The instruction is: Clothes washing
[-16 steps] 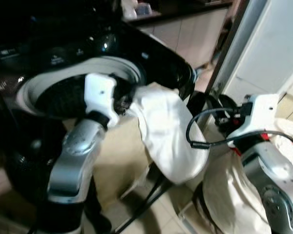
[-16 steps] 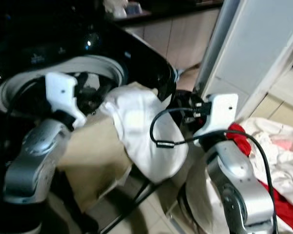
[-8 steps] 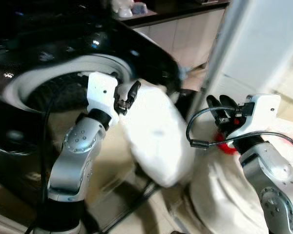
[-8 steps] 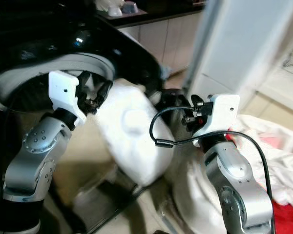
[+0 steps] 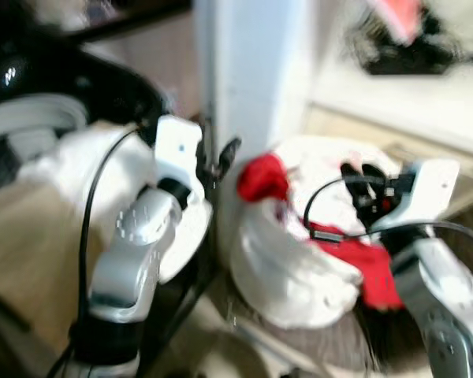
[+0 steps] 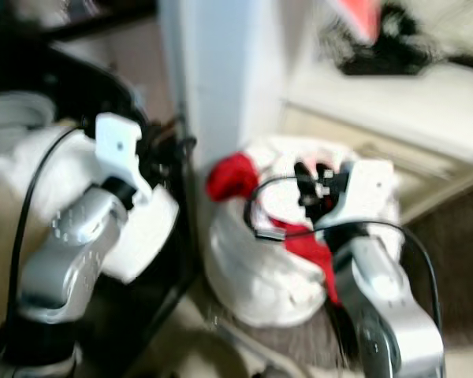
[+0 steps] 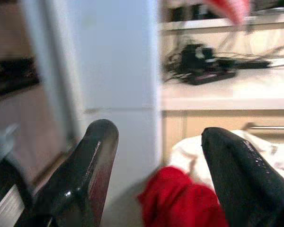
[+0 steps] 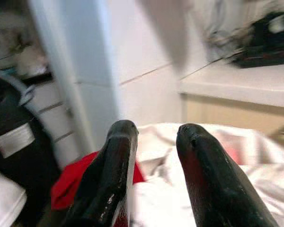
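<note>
The view is blurred. A heap of white and red laundry [image 5: 292, 260] lies on the floor, with a red garment [image 5: 262, 177] at its top left. My left gripper [image 5: 221, 161] is open and holds nothing, raised just left of the red garment [image 7: 180, 198]. To the right, my right gripper [image 5: 361, 185] hovers open and empty over the heap [image 8: 180, 198]. The black washing machine [image 5: 102, 79] stands at the far left. A white garment [image 5: 102, 169] hangs out of its opening.
A white pillar [image 5: 252, 79] rises between the washer and the heap. Behind the heap runs a pale counter [image 5: 410, 94] with dark cables on it. A beige cloth [image 5: 24, 236] hangs below the washer's opening. A brown mat [image 5: 339, 346] lies under the heap.
The whole view has swung to the right, so the washer now sits at the left edge. My left gripper has come away from the white garment, which stays hanging at the washer.
</note>
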Controlling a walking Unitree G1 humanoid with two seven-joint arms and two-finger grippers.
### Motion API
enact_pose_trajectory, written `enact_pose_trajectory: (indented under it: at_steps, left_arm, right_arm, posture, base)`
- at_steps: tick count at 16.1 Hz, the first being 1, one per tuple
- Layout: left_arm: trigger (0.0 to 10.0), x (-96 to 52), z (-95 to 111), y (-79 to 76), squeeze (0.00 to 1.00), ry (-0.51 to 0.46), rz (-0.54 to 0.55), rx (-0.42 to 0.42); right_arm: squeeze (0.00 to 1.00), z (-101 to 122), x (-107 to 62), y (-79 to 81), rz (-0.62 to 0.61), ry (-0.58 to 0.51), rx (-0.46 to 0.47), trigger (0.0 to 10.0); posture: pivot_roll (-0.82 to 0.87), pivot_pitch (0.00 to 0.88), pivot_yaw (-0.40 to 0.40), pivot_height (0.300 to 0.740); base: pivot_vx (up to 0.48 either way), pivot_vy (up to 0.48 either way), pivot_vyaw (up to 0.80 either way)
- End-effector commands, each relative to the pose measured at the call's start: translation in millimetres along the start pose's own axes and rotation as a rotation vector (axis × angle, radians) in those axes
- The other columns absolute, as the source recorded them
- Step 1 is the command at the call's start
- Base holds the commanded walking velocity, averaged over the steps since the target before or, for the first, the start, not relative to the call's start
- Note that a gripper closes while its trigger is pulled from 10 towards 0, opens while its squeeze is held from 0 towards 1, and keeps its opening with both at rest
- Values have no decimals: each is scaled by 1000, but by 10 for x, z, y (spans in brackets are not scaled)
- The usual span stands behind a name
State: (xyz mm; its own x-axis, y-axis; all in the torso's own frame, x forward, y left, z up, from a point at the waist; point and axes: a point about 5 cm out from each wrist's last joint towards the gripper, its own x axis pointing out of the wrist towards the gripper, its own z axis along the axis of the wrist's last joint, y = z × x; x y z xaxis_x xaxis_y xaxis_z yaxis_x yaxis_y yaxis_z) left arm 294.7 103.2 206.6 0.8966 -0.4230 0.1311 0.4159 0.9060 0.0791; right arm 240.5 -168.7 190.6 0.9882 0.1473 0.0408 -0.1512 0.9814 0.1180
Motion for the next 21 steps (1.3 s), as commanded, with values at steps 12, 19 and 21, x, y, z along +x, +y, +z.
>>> enact_pose_trajectory:
  at_steps: [12, 19, 21]
  left_arm:
    - [10000, -122, -15, 196, 0, 5, 108, 32]
    - [10000, -137, -11, 206, 0, -2, 116, -4]
    - [10000, -141, -13, 207, 0, 0, 118, -3]
  right_arm:
    - [0, -27, 56, 88, 84, 41, -81, 10000]
    - [0, -73, 55, 84, 72, 56, -56, 10000]
    - [0, -78, 51, 94, 75, 59, -52, 10000]
  posture:
    - [-89, 36, -21, 740]
    - [-85, 41, -20, 740]
    - [-87, 38, -19, 740]
  base:
    - [195, 0, 218]
    - [319, 0, 114]
    - [0, 0, 0]
